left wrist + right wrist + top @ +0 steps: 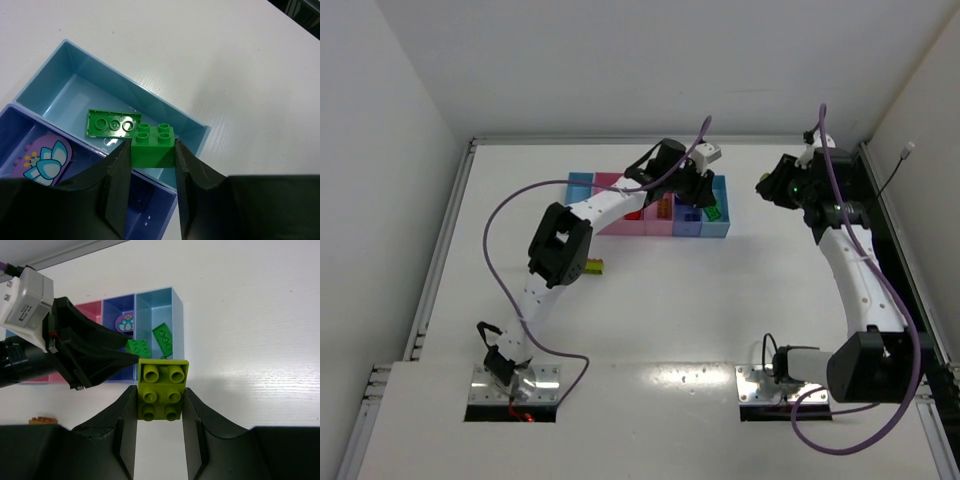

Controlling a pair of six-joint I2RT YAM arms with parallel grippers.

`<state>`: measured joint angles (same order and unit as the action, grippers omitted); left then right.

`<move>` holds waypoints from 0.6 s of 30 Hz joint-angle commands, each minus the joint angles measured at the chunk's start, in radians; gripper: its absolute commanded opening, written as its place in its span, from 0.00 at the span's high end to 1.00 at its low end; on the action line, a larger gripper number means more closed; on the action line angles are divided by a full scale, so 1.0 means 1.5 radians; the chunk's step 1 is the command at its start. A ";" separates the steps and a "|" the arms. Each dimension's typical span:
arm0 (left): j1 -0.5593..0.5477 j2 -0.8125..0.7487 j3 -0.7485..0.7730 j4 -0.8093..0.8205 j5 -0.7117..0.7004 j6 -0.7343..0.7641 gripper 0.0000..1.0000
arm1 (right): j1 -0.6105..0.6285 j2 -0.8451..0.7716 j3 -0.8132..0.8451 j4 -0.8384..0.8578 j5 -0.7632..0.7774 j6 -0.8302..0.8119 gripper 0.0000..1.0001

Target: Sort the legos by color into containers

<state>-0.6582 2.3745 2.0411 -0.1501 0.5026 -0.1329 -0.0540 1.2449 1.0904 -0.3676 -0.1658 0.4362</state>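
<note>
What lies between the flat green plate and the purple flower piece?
Only the adjoining walls of the blue tray and periwinkle tray, in the left wrist view.

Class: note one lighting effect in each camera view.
Top external: glare on the table at its near edge. Left wrist: glints on the blue tray floor by the green plate. Right wrist: soft shadow right of the yellow-green brick.

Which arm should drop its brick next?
Left. Left fingers hold a green plastic brick over the rim of the blue plastic tray holding a flat green plate; the right fingers hold a yellow-green plastic brick beside the trays.
</note>
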 commanded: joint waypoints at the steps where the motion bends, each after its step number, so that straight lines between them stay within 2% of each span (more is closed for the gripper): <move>1: -0.011 0.008 0.035 -0.009 -0.005 0.001 0.69 | -0.009 0.011 0.004 0.014 -0.021 0.010 1.00; 7: -0.011 0.014 0.042 -0.015 -0.012 0.023 0.34 | -0.009 0.024 0.004 0.020 -0.035 0.010 1.00; 12: 0.004 -0.007 0.022 0.038 0.000 -0.003 0.30 | -0.009 0.030 0.010 0.026 -0.041 0.004 1.00; 15: 0.037 -0.077 -0.019 0.145 0.008 -0.080 0.30 | -0.009 0.036 0.010 0.026 -0.069 -0.003 1.00; 18: 0.085 -0.145 -0.007 0.156 -0.021 -0.120 0.30 | -0.003 0.044 0.003 0.050 -0.085 -0.011 1.00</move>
<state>-0.6167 2.3508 2.0068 -0.0578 0.4911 -0.2203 -0.0631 1.3014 1.0901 -0.3595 -0.2474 0.4335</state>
